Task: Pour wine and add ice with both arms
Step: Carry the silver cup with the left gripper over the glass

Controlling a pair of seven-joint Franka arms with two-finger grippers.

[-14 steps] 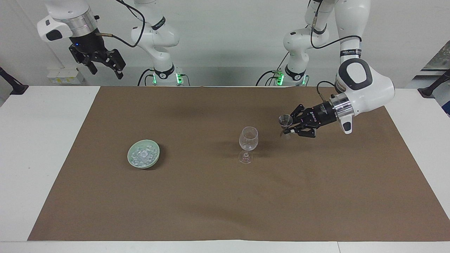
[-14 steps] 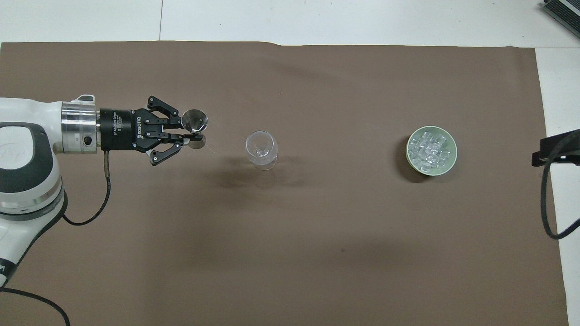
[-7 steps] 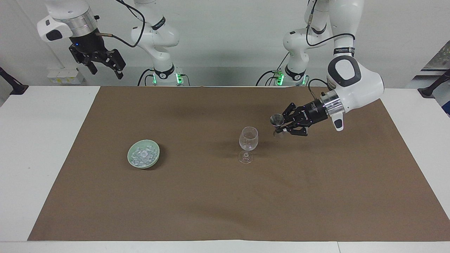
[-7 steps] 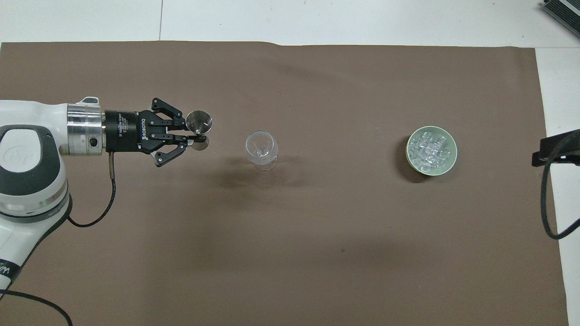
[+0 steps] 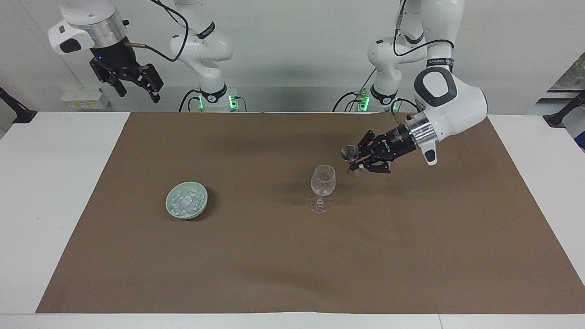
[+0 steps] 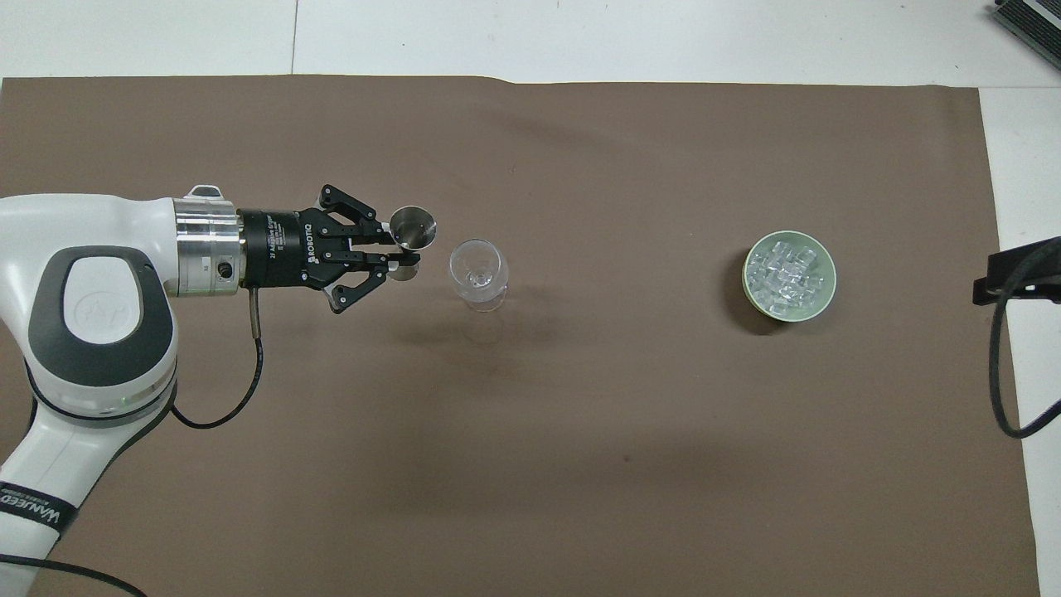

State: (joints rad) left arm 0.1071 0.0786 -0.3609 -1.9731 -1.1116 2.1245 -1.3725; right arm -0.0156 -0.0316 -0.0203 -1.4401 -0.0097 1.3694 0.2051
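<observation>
Holding ice, a green bowl; the glass looks empty.

— Can you see the right gripper from overhead?
— No; only a dark edge of that arm shows there, cut off.
— Anything in the small metal cup?
— You can't tell; it's too small. The left arm's base is cropped too.

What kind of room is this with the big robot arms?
Probably a robot lab, not a kitchen. Two white arms stand at a plain white table covered with brown paper; cables trail from them, and only a stemmed glass and a bowl of ice are set out.
</observation>
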